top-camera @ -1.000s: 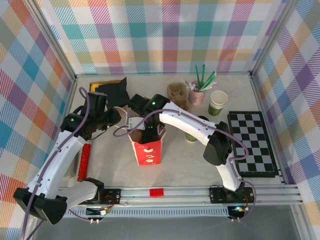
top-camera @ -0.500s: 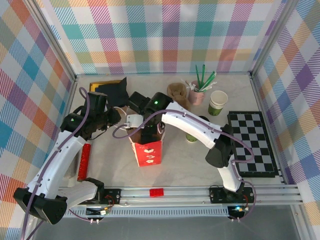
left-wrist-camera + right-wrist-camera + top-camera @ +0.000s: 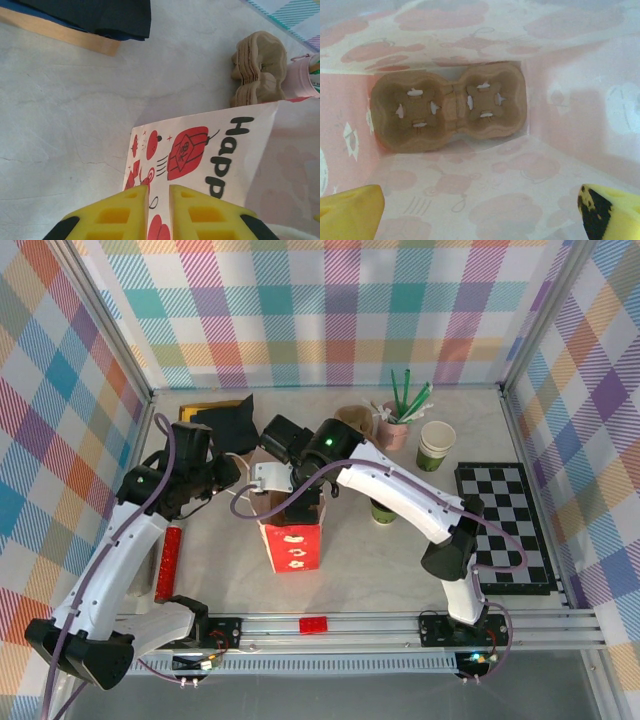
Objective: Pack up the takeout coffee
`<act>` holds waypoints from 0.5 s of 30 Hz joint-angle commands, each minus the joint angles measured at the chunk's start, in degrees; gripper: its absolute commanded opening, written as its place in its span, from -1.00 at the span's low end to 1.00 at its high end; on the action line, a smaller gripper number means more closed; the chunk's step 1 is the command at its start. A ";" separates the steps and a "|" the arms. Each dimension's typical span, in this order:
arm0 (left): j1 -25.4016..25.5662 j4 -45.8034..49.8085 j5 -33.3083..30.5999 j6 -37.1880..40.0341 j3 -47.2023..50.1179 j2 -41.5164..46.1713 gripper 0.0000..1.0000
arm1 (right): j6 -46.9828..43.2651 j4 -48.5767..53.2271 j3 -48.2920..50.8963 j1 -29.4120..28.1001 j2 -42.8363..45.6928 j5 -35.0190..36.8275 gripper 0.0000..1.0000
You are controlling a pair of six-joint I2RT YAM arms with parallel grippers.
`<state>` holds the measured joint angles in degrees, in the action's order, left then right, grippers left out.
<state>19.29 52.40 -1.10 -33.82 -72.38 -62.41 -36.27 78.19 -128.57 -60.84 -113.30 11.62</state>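
Note:
The takeout coffee, a dark-green cup, stands on the table just right of the red-and-white paper bag, partly hidden under my right arm. My left gripper is shut on the bag's left top rim, and the printed wall runs up between its yellow fingers. My right gripper hangs open over the bag's mouth, looking straight down inside. A brown cardboard cup carrier lies flat on the bag's bottom. Nothing is between the right fingers.
A pink cup of green straws and a stack of paper cups stand at the back right. Spare brown carriers sit behind the bag. A chessboard mat lies right, a red roller left, a dark cloth back left.
My right gripper has risen out of the bag's mouth and drawn back toward the far side. The left gripper keeps its hold on the rim.

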 commanded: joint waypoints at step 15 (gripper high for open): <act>-0.92 2.35 -0.24 0.94 -3.29 1.22 -0.05 | 1.17 2.57 -3.80 -0.95 0.86 2.37 0.98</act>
<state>19.25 53.49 -1.06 -33.52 -73.87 -62.00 -36.23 79.09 -130.96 -61.19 -113.30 13.15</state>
